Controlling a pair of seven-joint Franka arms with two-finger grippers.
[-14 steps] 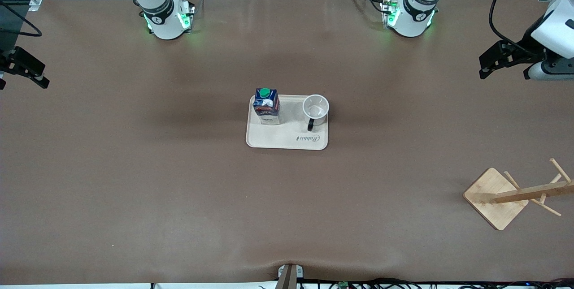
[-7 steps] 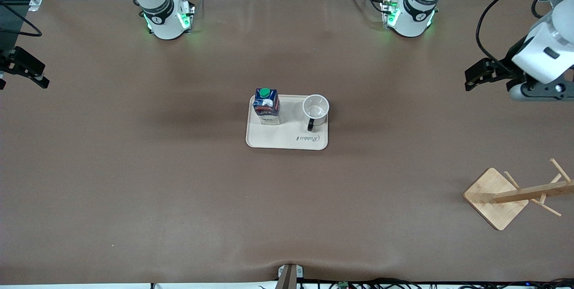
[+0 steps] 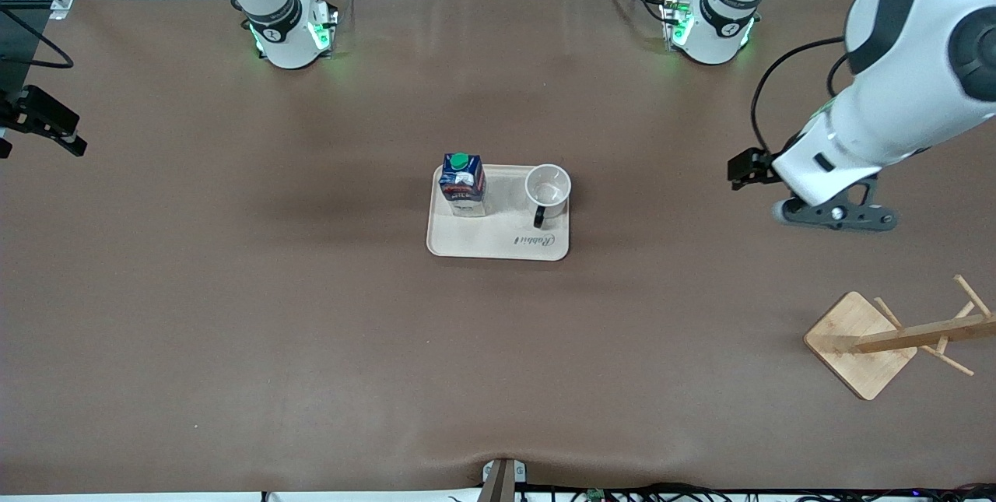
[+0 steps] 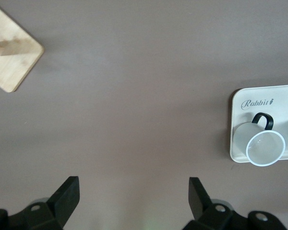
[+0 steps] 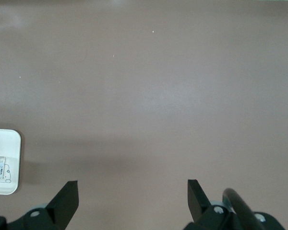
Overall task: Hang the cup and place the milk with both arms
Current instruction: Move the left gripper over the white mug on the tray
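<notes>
At frame centre a cup [image 3: 548,191] and milk [image 3: 462,185] are seen on a tray [image 3: 482,237]; the left tool [image 3: 751,169], wide open and empty, should be moved across over the cup, while the right tool [image 3: 39,122], also open and empty, waits at the frame's left edge.

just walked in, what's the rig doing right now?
Nothing is held yet. The cup and the milk stand side by side on the tray. The left hand, open, is over bare table between tray and wooden rack. The right hand, open, waits at its end.
</notes>
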